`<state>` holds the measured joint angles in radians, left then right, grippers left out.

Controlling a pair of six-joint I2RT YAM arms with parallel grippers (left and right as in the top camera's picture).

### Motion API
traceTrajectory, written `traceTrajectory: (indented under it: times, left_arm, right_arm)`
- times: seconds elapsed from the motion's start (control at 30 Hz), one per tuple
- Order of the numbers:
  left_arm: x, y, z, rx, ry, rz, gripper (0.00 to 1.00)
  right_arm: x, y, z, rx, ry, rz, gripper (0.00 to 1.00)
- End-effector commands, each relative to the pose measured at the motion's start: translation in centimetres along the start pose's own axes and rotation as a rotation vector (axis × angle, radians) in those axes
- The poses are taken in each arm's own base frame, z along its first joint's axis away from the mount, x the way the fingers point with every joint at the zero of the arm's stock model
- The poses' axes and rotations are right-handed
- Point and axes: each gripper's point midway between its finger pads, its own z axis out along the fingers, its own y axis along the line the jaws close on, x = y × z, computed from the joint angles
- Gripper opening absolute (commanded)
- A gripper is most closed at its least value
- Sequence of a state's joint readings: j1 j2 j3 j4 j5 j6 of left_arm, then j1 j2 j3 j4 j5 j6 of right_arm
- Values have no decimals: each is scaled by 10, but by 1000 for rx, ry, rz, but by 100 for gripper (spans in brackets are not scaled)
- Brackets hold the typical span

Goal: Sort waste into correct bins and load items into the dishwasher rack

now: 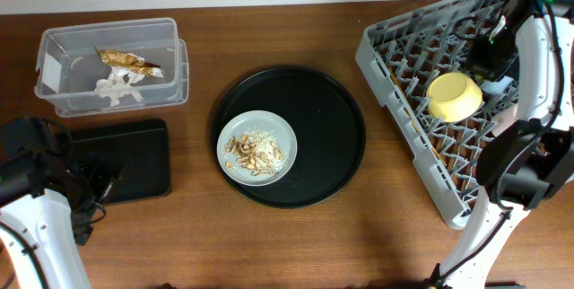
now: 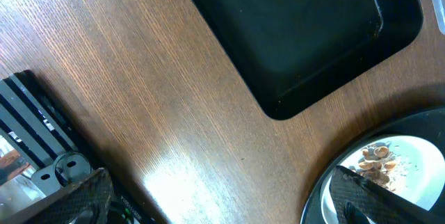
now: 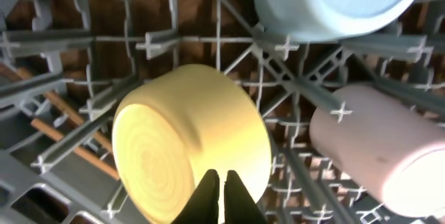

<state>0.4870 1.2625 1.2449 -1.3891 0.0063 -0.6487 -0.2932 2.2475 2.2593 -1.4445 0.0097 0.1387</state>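
Observation:
The grey dishwasher rack [image 1: 404,65] fills the right side. A yellow bowl [image 1: 454,95] lies tilted in it. In the right wrist view, a light-blue cup [image 3: 334,1], a pink cup [image 3: 382,140] and wooden chopsticks [image 3: 69,123] lie around the bowl [image 3: 181,126]. My right gripper [image 3: 222,193] is shut, its tips above the bowl's outer wall; nothing shows between them. A pale grey plate [image 1: 269,120] carries beige food scraps [image 1: 254,152]. The clear tub [image 1: 63,60] holds a gold wrapper [image 1: 130,61] and white tissue [image 1: 117,90]. The shallow black tray [image 1: 134,159] looks empty. My left gripper [image 2: 222,203] hangs wide open over bare wood.
The plate sits on a large round black tray [image 1: 323,109] at the table's middle. In the left wrist view one open finger [image 2: 361,196] overlaps that tray's rim near the plate [image 2: 410,182]. The right arm stands along the rack's right edge.

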Motion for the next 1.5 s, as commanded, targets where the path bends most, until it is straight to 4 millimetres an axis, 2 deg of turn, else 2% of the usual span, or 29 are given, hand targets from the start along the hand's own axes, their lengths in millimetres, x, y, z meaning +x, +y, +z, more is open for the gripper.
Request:
traceTrajectory:
  times: [0.0,0.1,0.23,0.33,0.43,0.5,0.67,0.7,0.77,0.87,0.9,1.17,1.3,1.47]
  left_arm:
    - [-2,2,1,-10,-6,-15,99]
    - [-2,2,1,-10,-6,-15,99]
    - [-2,2,1,-10,-6,-15,99]
    - [-2,2,1,-10,-6,-15,99]
    - [-2,2,1,-10,-6,-15,99]
    - [-2,2,1,-10,-6,-15,99]
    - [-2,2,1,-10,-6,-15,99]
    - [-2,2,1,-10,-6,-15,99]
    - [-2,2,1,-10,-6,-15,99]
    - [-2,2,1,-10,-6,-15,99]
    - [-2,2,1,-10,-6,-15,99]
    - [-2,2,1,-10,-6,-15,99]
    - [-2,2,1,-10,-6,-15,99]
    - [-2,2,1,-10,-6,-15,99]
  right_arm:
    - [4,25,-23,-134,-18,-3,9]
    - [6,42,-25,-222,-13,-78,4]
    - [7,41,-17,-214,4,-88,4]
    - [9,34,0,-174,40,-83,4]
    - [10,13,13,-47,62,-20,4]
    - [7,-2,11,39,45,57,4]
    - [7,-1,7,28,38,76,4]
    - [7,2,7,18,39,81,4]
    - [5,19,4,-83,34,30,4]
    - [7,55,-4,-296,32,-102,4]
    - [7,55,-2,-293,38,-105,4]
    - [19,25,35,-119,118,-94,4]
    - [11,6,31,-5,83,17,4]
    - [6,-6,18,65,51,80,4]
